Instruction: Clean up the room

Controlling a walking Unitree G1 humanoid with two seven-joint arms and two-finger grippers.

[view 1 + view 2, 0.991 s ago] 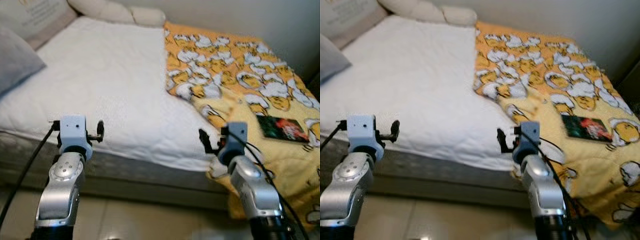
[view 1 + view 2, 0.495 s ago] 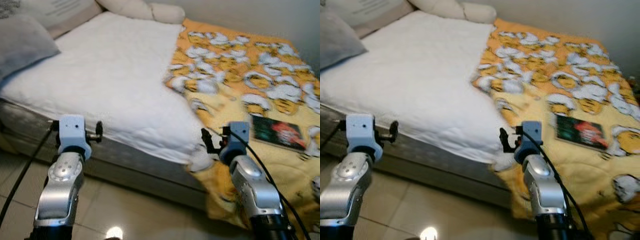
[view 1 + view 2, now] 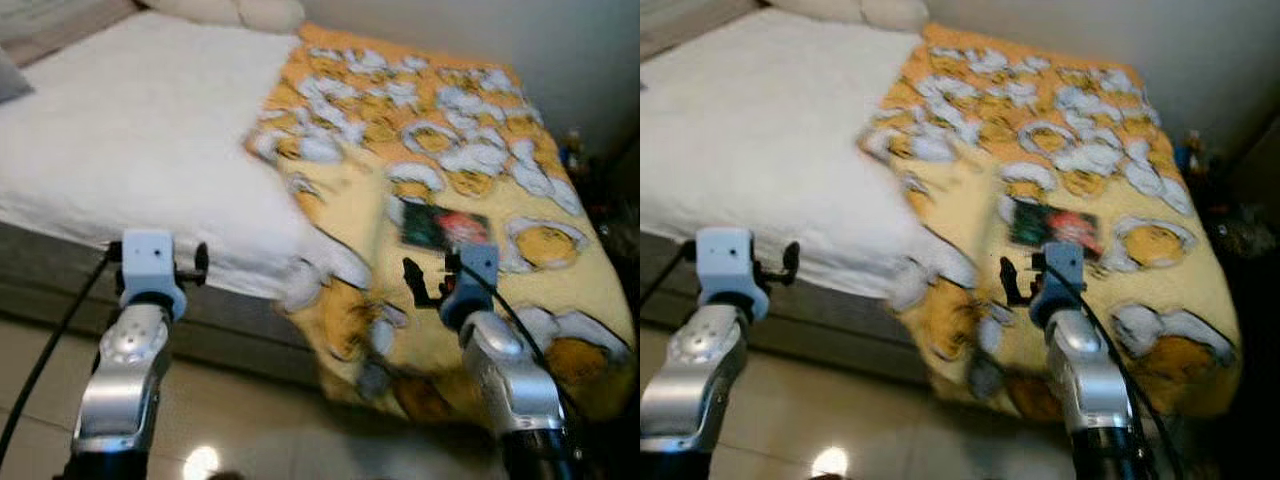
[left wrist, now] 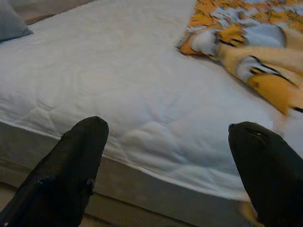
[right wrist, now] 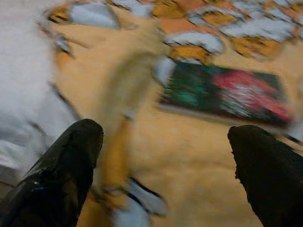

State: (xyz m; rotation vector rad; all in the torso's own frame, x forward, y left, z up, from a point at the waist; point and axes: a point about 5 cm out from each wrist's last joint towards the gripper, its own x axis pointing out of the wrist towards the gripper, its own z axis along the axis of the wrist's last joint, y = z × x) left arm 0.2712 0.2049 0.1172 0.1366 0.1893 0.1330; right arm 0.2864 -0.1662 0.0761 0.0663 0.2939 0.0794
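Honestly, nothing's tidied yet. The book (image 5: pixel 222 92) is lying flat on the yellow blanket (image 3: pixel 470 150), just beyond the right gripper (image 5: pixel 165 165), whose fingers are spread wide with nothing between them. The left gripper (image 4: pixel 175 161) is hanging wide open too, facing the white mattress (image 4: pixel 123 80). Grabbing that book looks like what's left.

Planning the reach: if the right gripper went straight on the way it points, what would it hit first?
Probably the yellow patterned blanket just short of the dark green and red book, which lies further along between the open right gripper fingers. Motion blur makes depth uncertain.
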